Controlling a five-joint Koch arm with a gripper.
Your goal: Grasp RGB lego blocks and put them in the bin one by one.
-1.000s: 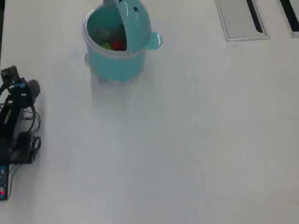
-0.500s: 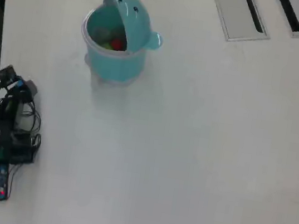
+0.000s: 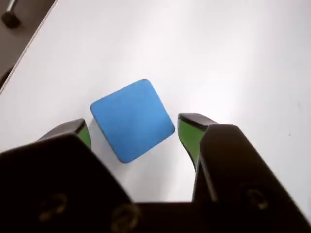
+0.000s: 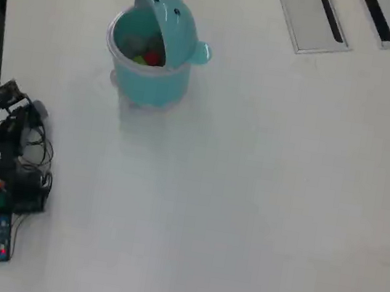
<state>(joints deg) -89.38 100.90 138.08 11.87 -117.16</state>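
Wrist view: my gripper (image 3: 133, 133) part open, blue block (image 3: 132, 120) on the table (image 3: 233, 58) between the fingertips, turned diamond-wise, untouched. I'd judge corners meet pads first.

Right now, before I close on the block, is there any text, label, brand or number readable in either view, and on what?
None readable in either view.
The blue block: plain face, no marking.
The gripper: black with green pads, no lettering shows.
The bin: plain teal; two dark dots on its lid, no text.
The electronics at the table edge: any printing too small to read.
The grey panels: unmarked.
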